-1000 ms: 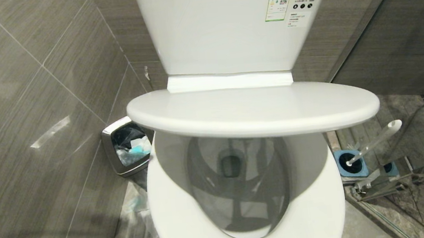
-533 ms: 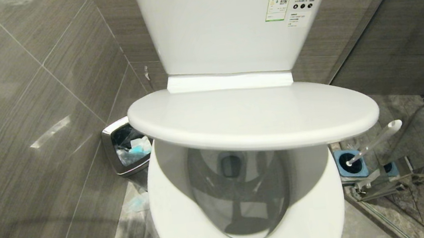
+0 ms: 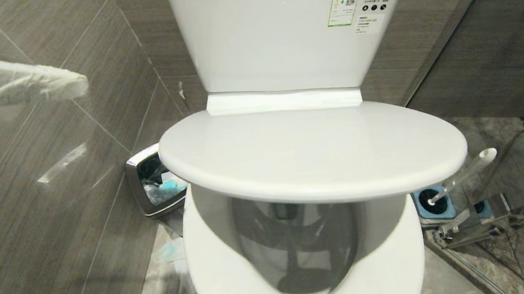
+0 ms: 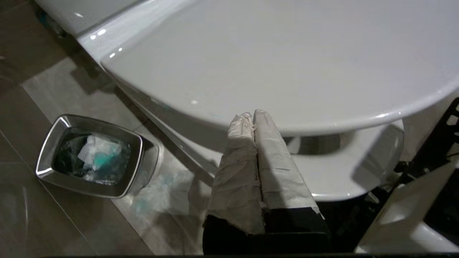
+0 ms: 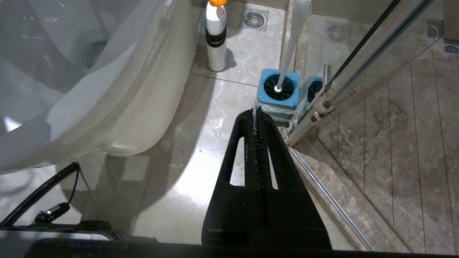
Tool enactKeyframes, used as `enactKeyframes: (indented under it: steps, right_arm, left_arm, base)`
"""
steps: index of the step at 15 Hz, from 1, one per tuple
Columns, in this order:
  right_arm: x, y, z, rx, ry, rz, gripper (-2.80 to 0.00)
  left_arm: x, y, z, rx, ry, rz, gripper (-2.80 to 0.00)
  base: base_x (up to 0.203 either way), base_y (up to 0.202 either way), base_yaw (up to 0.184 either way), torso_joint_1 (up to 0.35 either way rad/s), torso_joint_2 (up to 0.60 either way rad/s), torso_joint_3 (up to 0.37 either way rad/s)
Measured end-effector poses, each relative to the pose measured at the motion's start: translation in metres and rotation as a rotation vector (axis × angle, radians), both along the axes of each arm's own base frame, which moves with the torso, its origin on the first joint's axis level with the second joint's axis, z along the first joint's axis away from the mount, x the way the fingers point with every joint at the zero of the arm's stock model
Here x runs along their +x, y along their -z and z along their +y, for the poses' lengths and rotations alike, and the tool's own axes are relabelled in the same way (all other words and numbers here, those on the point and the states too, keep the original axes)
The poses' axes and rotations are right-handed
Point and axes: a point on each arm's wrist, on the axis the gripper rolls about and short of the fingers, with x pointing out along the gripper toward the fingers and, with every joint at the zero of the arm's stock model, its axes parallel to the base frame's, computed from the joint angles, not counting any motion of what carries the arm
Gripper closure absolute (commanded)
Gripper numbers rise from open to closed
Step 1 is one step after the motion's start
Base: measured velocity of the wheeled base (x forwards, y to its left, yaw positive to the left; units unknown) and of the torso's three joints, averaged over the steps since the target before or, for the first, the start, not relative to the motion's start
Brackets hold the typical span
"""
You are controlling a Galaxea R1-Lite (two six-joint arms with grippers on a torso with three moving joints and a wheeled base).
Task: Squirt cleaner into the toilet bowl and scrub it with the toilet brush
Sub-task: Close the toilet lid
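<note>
The white toilet's lid (image 3: 312, 151) hangs half lowered over the seat (image 3: 228, 281), and it hides only the back part of the toilet bowl (image 3: 300, 257). No cleaner shows in the part of the bowl I can see. The toilet brush (image 3: 467, 172) leans in its blue-topped holder (image 3: 433, 203) on the floor to the right of the toilet. It shows again as the brush handle (image 5: 292, 39) in the holder (image 5: 279, 89). My left gripper (image 3: 82, 84), wrapped in white, is shut and empty, high at the left. Its tips (image 4: 252, 115) are near the lid's edge (image 4: 322, 125). My right gripper (image 5: 256, 114) is shut, low over the floor.
A steel bin (image 3: 153, 180) with tissue stands left of the toilet, also seen as the bin (image 4: 93, 156) with a pale bluish smear (image 4: 157, 193) beside it. A white bottle with an orange cap (image 5: 216, 36) stands on the floor. A glass door's metal frame (image 3: 511, 224) is at the right.
The lid has sunk lower over the seat and hides more of the bowl. My left gripper has come into the head view at the upper left.
</note>
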Motion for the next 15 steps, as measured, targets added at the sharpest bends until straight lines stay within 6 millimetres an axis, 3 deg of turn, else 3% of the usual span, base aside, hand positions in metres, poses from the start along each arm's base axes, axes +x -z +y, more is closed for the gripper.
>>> enactKeyframes:
  steps: [5,9,15]
  right_arm:
    - [0.000,0.000,0.000,0.000,0.000,0.000,0.00]
    - [0.000,0.000,0.000,0.000,0.000,0.000,0.00]
    - [0.000,0.000,0.000,0.000,0.000,0.000,0.00]
  left_arm:
    - [-0.005,0.001,0.005,-0.078,-0.060,0.084,0.00]
    - [-0.005,0.018,0.006,0.047,-0.094,0.181,0.00]
    - [0.002,0.017,-0.011,0.057,-0.101,0.170,0.00]
  base:
    - [0.000,0.000,0.000,0.000,0.00,0.000]
    - [0.000,0.000,0.000,0.000,0.00,0.000]
    - [0.000,0.000,0.000,0.000,0.00,0.000]
